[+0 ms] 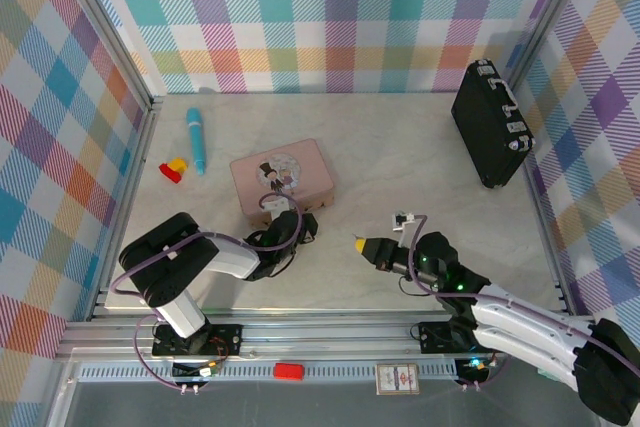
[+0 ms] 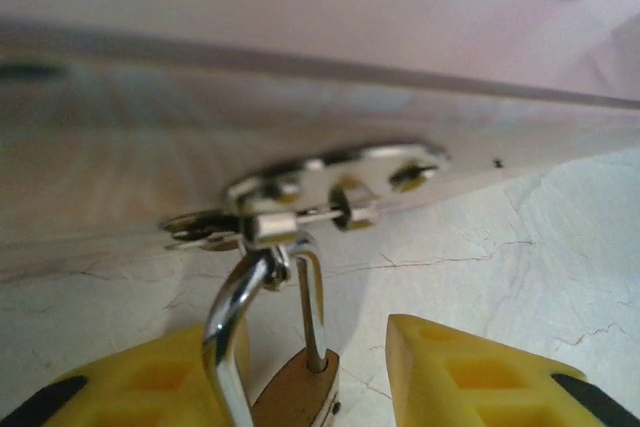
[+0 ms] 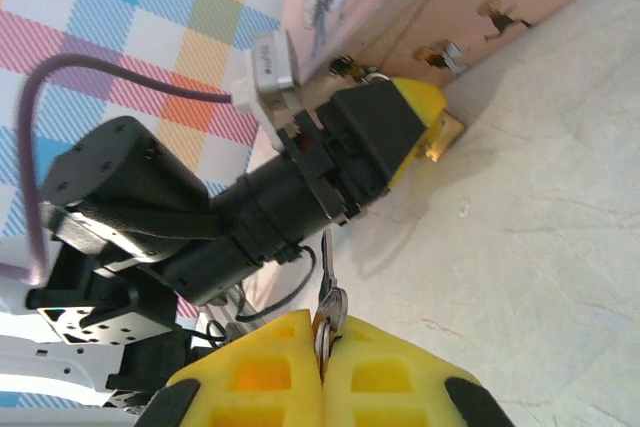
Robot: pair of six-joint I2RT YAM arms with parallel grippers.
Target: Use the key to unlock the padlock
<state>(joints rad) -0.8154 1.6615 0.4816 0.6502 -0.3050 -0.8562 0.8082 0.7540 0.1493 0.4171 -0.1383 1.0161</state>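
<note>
The pale marbled counter (image 1: 400,167) lies between checked walls. A black case (image 1: 490,125) stands on edge at its far right. A pink tin box (image 1: 283,175) lies flat near the middle, a cartoon couple on its lid. The left arm (image 1: 185,267) bends in from the near left, and its pincer (image 2: 318,357) points at the box's near side. The right arm (image 1: 520,322) reaches in from the near right, and its pincer (image 3: 322,332) hangs over bare counter, apart from the box.

A teal marker (image 1: 196,139) lies left of the box, with a red and yellow block (image 1: 175,169) beside it.

The padlock (image 2: 298,387) hangs by its silver shackle (image 2: 232,312) from the box's latch (image 2: 335,185). Its brass body sits between the left pincer's yellow fingers (image 2: 470,372). They stand apart, and a gap shows on one side, so nothing is clamped.

The right pincer's fingers are pressed together on the key (image 3: 328,297), which sticks out from between their tips.
</note>
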